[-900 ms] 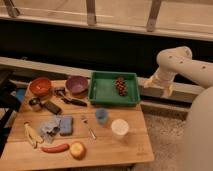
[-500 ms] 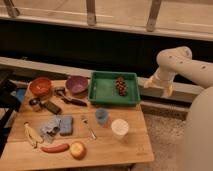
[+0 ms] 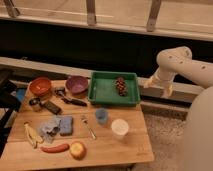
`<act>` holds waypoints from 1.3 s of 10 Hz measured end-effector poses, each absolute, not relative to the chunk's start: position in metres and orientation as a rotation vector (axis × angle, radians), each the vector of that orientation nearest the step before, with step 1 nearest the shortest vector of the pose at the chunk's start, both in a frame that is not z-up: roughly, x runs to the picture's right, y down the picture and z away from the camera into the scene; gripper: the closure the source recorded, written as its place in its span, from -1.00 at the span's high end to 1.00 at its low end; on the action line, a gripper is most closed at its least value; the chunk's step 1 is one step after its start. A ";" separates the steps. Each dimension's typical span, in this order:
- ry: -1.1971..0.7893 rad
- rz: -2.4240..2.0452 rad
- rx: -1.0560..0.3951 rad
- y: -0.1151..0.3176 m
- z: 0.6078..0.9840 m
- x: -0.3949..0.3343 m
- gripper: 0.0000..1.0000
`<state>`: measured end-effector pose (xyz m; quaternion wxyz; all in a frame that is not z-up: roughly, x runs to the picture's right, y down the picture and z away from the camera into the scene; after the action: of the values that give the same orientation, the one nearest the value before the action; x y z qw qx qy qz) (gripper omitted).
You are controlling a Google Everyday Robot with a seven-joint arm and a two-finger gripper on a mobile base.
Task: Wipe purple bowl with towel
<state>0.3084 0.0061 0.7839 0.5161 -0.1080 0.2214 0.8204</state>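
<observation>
At the table's left stands an orange-red bowl (image 3: 40,86), with a small metal cup (image 3: 35,103) and a dark flat block (image 3: 51,107) just in front of it. Toward the front edge lie a banana (image 3: 32,135), a blue sponge (image 3: 66,125), a long red item (image 3: 55,148) and an apple (image 3: 77,150). A black-handled tool (image 3: 70,98) lies just in front of the purple bowl (image 3: 76,84). Mid-table are a fork (image 3: 89,127), a blue cup (image 3: 101,116) and a white cup (image 3: 120,128). A green tray (image 3: 105,92) holding dark grapes (image 3: 120,85) sits between that bowl and the gripper (image 3: 158,87).

The surface is a pale wooden table (image 3: 132,147). Behind it runs a dark low wall with a ledge and railing posts, and speckled floor shows at the right.

The purple bowl stands upright at the back, between the orange-red bowl and the tray. The towel (image 3: 49,126) lies crumpled against the sponge's left side. The gripper hangs off the table's right side, beyond the tray's rim, its jaws spread with nothing between them, well apart from both bowl and towel.
</observation>
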 end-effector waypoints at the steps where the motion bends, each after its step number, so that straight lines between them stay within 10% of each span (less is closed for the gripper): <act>1: 0.532 1.970 -0.260 0.006 0.784 0.308 0.60; 13: 0.508 1.921 -0.273 0.005 0.784 0.293 0.60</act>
<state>0.2929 0.0048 0.7835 0.5381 -0.1149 0.2134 0.8073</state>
